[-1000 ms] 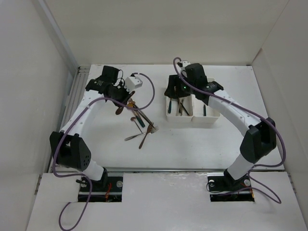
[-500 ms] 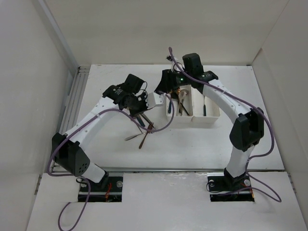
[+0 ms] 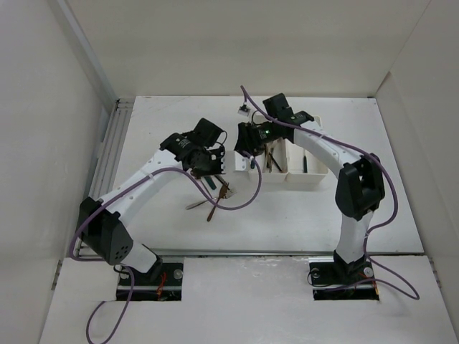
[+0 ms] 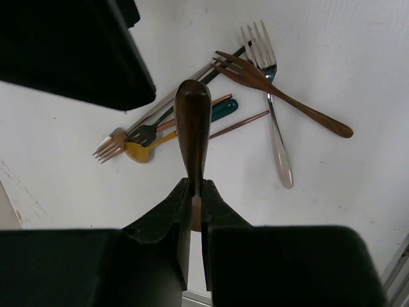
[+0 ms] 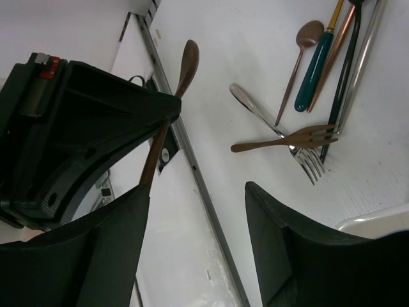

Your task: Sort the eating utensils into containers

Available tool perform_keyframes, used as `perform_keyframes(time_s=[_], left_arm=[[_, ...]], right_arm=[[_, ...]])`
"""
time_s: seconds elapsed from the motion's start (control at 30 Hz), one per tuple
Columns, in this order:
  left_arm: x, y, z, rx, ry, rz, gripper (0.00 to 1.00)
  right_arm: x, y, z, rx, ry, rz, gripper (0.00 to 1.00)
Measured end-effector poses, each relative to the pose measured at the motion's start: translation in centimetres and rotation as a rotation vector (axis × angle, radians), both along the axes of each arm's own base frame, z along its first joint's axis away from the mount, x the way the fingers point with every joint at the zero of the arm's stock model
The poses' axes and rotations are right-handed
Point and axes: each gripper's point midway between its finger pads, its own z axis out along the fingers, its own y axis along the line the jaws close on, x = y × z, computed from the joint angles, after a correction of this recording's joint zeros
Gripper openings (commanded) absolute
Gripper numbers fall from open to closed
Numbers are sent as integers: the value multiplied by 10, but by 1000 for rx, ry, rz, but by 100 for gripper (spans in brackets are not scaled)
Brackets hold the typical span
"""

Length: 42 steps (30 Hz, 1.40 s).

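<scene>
While your left gripper [image 4: 194,192] pinches the wooden spoon [image 4: 193,121] mid-handle at centre frame, above the loose cutlery [image 4: 279,153], and your right gripper [image 5: 197,192] stands spread, treat the spoon as light, stiff and smooth: grasp the bare handle.

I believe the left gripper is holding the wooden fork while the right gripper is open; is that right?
Not quite: the left wrist view shows the left gripper holding the wooden spoon; the wooden fork lies on the table. The rest stands.
</scene>
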Motion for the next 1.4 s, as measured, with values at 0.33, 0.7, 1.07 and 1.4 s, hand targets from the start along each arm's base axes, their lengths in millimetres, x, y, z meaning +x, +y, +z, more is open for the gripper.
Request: perform_keyframes(time_s=[0.33, 0.7, 1.07, 1.4], left_arm=[[-8, -12, -7, 20, -3, -64, 0], [2, -10, -18, 60, -16, -50, 0], [2, -13, -18, 57, -23, -56, 0], [-4, -21, -18, 58, -22, -85, 0]], right_arm=[[-20, 12, -4, -2, 25, 52, 64], [-50, 18, -19, -42, 64, 128, 47], [-56, 17, -22, -42, 101, 135, 57], [-46, 25, -24, -36, 128, 121, 22]])
